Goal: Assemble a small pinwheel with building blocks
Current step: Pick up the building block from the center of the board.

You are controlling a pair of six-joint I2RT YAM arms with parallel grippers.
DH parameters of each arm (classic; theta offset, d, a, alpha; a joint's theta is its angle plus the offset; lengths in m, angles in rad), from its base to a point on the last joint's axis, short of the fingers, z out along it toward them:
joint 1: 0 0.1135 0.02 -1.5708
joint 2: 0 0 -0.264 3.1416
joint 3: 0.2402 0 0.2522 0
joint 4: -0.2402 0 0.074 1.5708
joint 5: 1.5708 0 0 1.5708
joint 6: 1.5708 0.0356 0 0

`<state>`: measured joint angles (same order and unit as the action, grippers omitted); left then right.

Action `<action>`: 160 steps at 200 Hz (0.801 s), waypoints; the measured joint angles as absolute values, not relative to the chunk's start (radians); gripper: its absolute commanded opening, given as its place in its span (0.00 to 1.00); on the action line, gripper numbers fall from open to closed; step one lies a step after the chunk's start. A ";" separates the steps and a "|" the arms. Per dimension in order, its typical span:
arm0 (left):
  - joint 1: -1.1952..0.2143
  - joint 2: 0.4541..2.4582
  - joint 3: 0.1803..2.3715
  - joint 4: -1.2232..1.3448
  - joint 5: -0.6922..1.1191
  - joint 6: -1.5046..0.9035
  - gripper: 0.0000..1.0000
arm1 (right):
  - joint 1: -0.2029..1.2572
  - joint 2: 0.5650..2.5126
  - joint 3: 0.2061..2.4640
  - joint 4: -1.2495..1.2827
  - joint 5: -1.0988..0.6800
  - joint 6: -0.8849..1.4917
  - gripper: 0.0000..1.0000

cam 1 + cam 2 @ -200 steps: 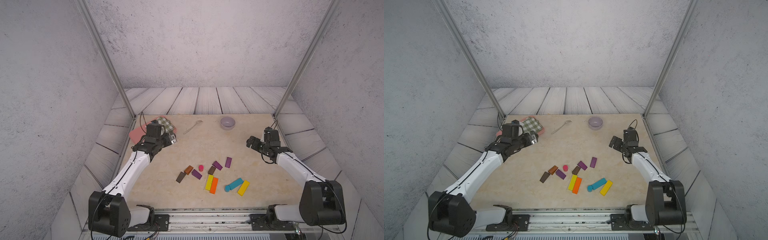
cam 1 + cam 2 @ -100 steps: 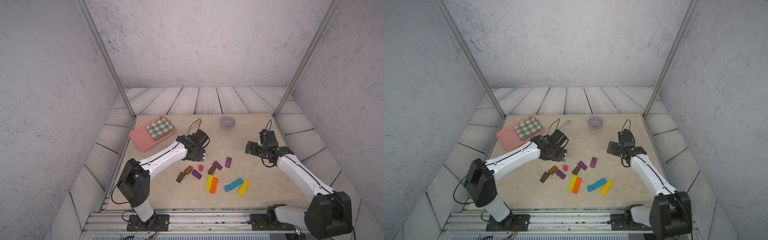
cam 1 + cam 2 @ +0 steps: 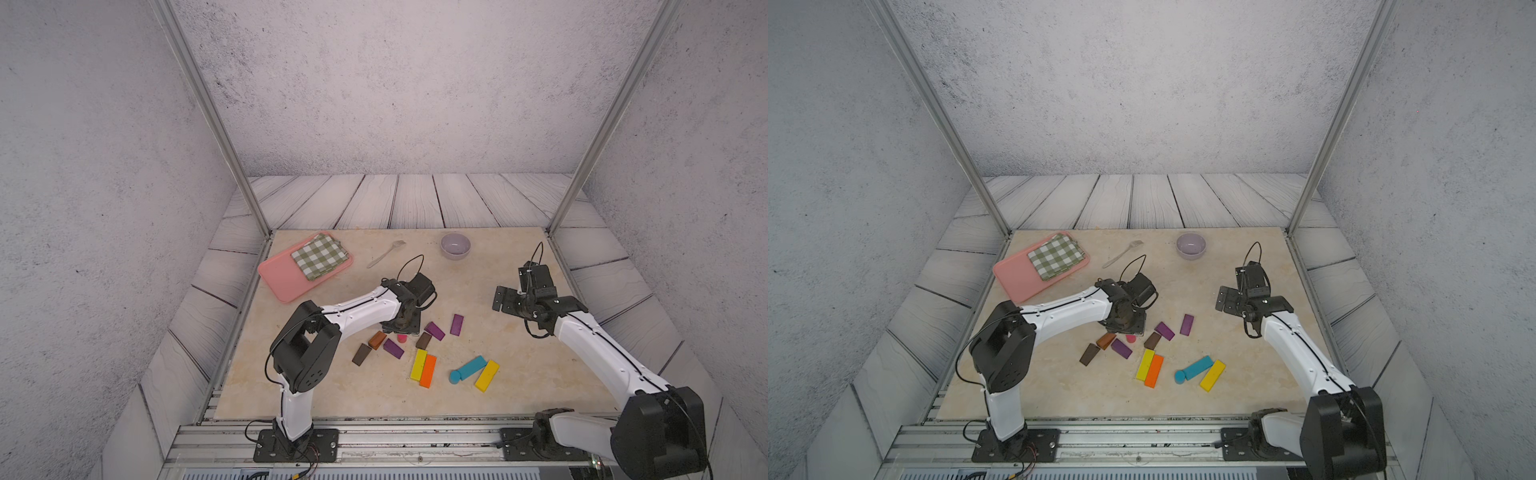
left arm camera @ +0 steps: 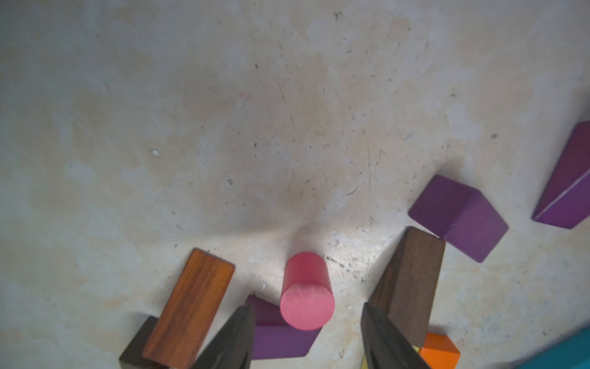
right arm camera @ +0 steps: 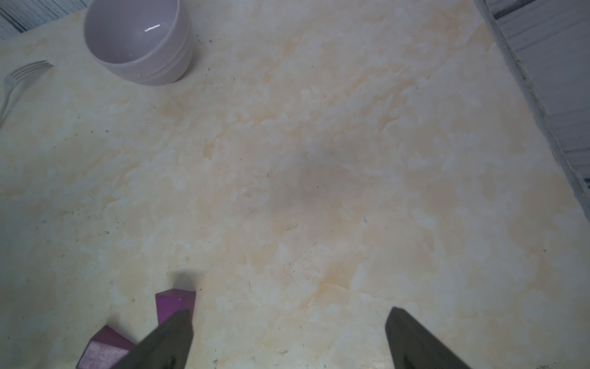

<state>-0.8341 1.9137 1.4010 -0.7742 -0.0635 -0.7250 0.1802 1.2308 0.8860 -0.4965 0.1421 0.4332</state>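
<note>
Left gripper (image 4: 306, 306) jaws apart, straddling but not gripping the upright pink cylinder (image 4: 307, 292), which stands on the counter (image 4: 287, 127) between a reddish-brown block (image 4: 191, 306) and a brown wedge (image 4: 408, 281); right gripper (image 5: 290, 311) spread wide over the counter, a purple wedge (image 5: 175, 303) beside one finger.
</note>
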 measured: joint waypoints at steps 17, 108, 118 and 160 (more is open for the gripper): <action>-0.834 1.929 1.401 -0.768 -0.062 -0.738 0.54 | 0.180 1.231 0.886 -0.496 0.143 0.433 0.99; -0.833 1.981 1.401 -0.726 -0.045 -0.775 0.48 | 0.180 1.231 0.872 -0.482 0.150 0.433 0.99; -0.833 1.983 1.398 -0.724 -0.044 -0.779 0.48 | 0.180 1.231 0.871 -0.481 0.150 0.433 0.99; -0.833 1.983 1.393 -0.720 -0.044 -0.788 0.44 | 0.180 1.231 0.868 -0.478 0.150 0.433 0.99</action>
